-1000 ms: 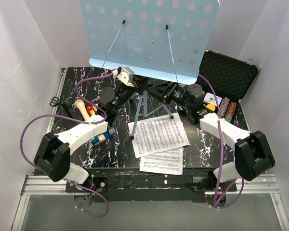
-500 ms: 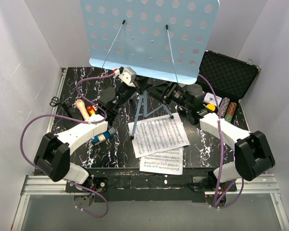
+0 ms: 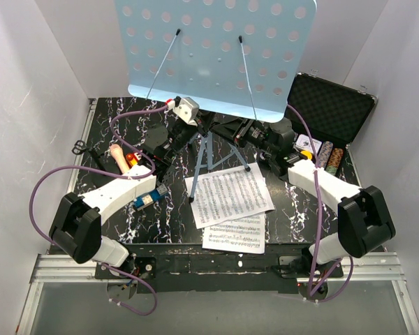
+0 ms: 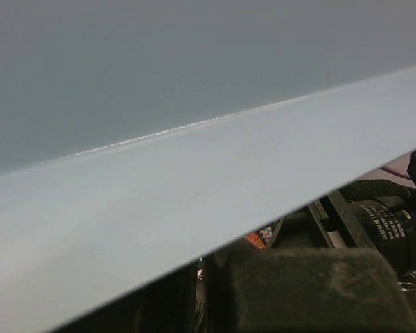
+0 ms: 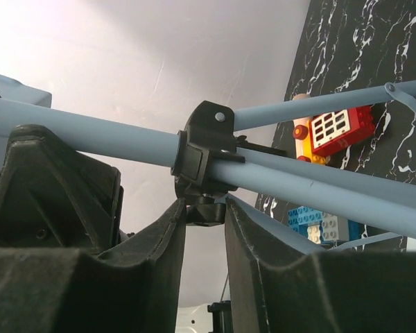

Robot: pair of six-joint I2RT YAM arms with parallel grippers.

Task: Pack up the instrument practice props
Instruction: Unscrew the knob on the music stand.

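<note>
Far left on the black marbled table point(image 3: 105, 209), a small pair of scissors point(image 3: 79, 146) lies by the edge. Just right of it is the pale-headed microphone point(image 3: 116, 155), touching or nearly touching a red and yellow toy brick point(image 3: 130, 160). A blue brick point(image 3: 148, 199) lies nearer, beside the left arm.

The left gripper point(image 3: 194, 130) reaches under the music stand point(image 3: 216, 49), close to its post. Its jaws are together. The left wrist view is filled by the pale-blue lip of the desk point(image 4: 194, 208) and one dark finger pad point(image 4: 312, 291), so I cannot tell whether anything is pinched.

The stand is upright at the middle of the table, toward the far side. Its perforated desk tilts toward the camera and its tripod legs point(image 3: 208, 159) are spread below. Near its feet lie two sheet-music pages point(image 3: 229, 194), the upper one overlapping the one point(image 3: 235, 234) at the near edge.

The right gripper point(image 3: 227, 130) comes in from the right at the same post. In the right wrist view its fingers point(image 5: 159, 257) are nearly closed. They clamp the small black knob under the black collar point(image 5: 204, 149), where the pale-blue tubes meet.

Far right, a black foam-lined case point(image 3: 328, 105) stands open, with poker chips point(image 3: 326, 155) in its near half.
</note>
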